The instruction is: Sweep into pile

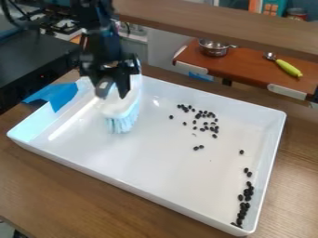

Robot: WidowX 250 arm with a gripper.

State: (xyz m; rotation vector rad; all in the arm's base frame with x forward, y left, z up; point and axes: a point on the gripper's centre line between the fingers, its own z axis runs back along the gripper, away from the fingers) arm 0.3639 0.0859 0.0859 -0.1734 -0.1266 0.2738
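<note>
The gripper hangs over the left part of the white tray, holding a white brush by its top. The brush's pale blue bristles point down at the tray floor. Dark beans lie scattered right of the brush, around the tray's middle and back. A denser line of dark beans runs along the right wall down to the near right corner. A single bean sits between the two groups.
Blue tape is stuck over the tray's left rim. Behind the tray, a wooden beam crosses the view, and a brown shelf carries a metal pot and a yellow-green-handled scoop. A black surface stands at the left.
</note>
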